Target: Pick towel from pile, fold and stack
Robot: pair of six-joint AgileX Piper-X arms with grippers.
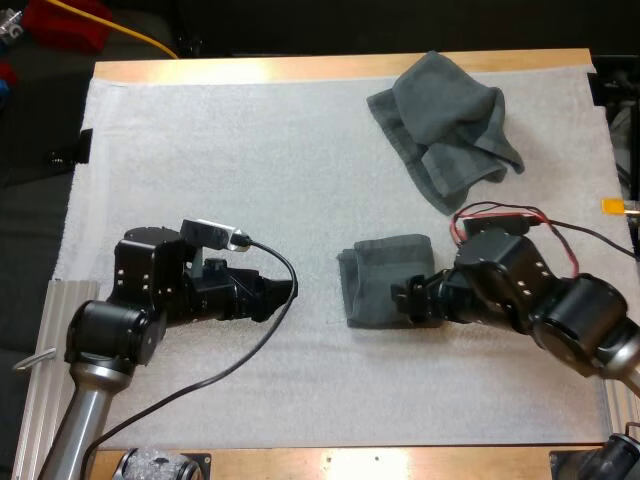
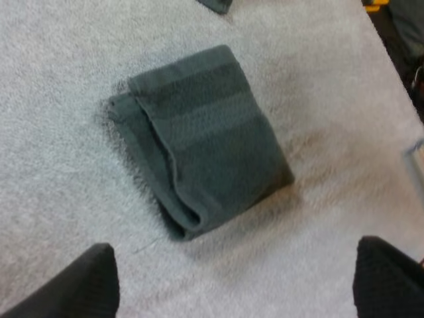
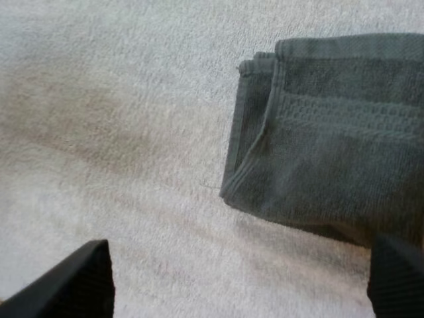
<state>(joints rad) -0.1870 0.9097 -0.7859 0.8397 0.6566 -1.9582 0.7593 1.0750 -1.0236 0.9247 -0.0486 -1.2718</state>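
A folded dark grey-green towel [image 1: 383, 280] lies flat on the white mat [image 1: 220, 140], a little right of the middle. A crumpled towel [image 1: 445, 125] of the same colour sits at the far right. My left gripper [image 1: 286, 291] is raised to the left of the folded towel [image 2: 199, 139], pointing at it with a gap of mat between; its fingers [image 2: 73, 288] stand wide apart, open and holding nothing. My right gripper [image 1: 402, 298] is raised well above the folded towel's [image 3: 331, 152] right part, open.
The wooden table edge [image 1: 300, 68] frames the mat at the far side. A metal rail [image 1: 40, 340] runs along the mat's left near side. Bare mat stretches across the left half and along the front.
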